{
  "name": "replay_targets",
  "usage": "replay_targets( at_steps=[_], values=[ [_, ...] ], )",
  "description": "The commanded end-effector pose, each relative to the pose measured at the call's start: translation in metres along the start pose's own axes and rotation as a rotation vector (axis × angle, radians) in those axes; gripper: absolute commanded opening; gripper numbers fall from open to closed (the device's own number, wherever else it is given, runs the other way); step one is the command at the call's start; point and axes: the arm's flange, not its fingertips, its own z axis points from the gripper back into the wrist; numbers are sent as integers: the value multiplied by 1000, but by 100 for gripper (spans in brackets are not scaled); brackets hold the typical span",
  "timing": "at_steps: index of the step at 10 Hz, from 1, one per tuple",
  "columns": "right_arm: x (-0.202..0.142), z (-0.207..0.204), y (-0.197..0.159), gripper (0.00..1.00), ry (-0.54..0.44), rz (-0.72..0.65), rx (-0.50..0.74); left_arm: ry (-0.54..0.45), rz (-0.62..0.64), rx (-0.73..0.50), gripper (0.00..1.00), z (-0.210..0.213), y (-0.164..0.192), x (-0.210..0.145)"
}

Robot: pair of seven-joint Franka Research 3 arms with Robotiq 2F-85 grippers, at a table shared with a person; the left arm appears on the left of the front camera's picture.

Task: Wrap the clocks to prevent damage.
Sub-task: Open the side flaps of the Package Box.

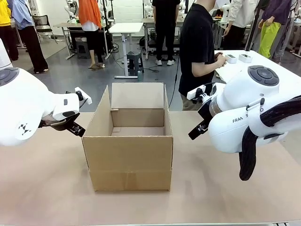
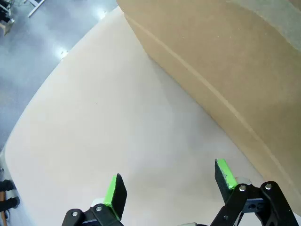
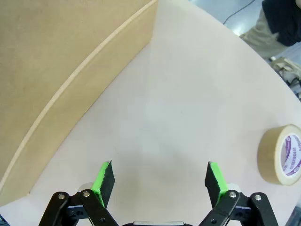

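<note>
The clocks are on another table at the back right. An open cardboard box [image 1: 128, 141] stands in the middle of the table, flaps up, and what I see of its inside is bare. My left gripper [image 1: 75, 128] hovers just left of the box, open with nothing between its green pads [image 2: 115, 193]; the box wall [image 2: 225, 70] runs along the upper right of its wrist view. My right gripper [image 1: 197, 131] hangs just right of the box, also open and empty [image 3: 159, 181], with the box wall [image 3: 61, 61] on its left.
A roll of beige tape [image 3: 282, 155] lies flat on the table to the right of my right gripper. A person in a black shirt [image 1: 197, 47] stands at the far side, turned toward a white table. Bare tabletop [image 1: 225, 188] surrounds the box.
</note>
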Motion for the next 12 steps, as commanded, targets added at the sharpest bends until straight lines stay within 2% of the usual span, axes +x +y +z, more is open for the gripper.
replay_targets(
  at_steps=[1, 5, 6, 8, 10, 12],
  values=[
    [0, 0, 0, 100, 0, 0, 0, 0, 0, 0, 100, 0, 0, 0],
    [0, 0, 0, 100, 0, 0, 0, 0, 0, 0, 100, 0, 0, 0],
    [0, 48, -16, 100, -42, 22, -11, 3, -75, -12, 100, 47, 20, 17],
    [-15, 130, -29, 100, -48, 36, -63, 22, -159, 13, 100, 112, 23, 20],
    [-24, 197, -34, 100, -81, 14, -99, 48, -203, 72, 100, 158, 18, 32],
    [-31, 252, -34, 100, -118, 10, -147, 22, -179, 120, 100, 191, 18, 33]
  ],
)
